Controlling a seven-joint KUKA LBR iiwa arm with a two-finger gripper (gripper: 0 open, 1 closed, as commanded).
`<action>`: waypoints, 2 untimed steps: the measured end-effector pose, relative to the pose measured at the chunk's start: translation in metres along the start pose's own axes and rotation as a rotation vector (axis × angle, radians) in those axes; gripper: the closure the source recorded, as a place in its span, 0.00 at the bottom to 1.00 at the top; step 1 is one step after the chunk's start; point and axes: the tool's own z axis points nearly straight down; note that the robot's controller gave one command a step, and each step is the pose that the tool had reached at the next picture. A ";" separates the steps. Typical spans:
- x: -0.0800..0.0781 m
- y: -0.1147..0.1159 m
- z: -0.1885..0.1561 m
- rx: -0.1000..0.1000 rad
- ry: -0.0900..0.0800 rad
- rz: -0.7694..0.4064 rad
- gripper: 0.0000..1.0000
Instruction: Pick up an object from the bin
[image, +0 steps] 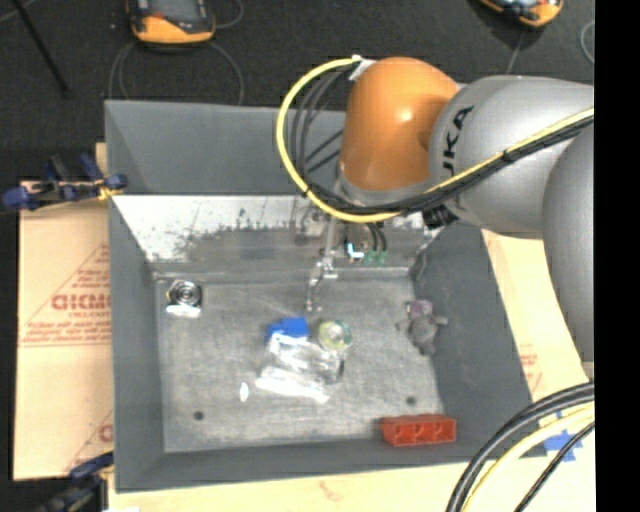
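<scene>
- Strong light hits the bin (200, 225) on its far wall, a pale band washed nearly white.
- The bin floor is evenly lit, with soft, faint shadows.
- There's a gentle sheen on the orange cover (395, 110).
- Small glints come off the clear plastic bag (295, 378) and the round metal piece (184, 294).
- The floor around the bin lies dark.

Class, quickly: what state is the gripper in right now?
Gripper: cannot be told whether open or closed; it hangs near the blue piece.
</scene>
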 end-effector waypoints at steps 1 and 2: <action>0.025 -0.028 0.087 0.000 -0.019 -0.081 0.00; 0.068 0.014 0.077 0.001 -0.008 -0.193 0.00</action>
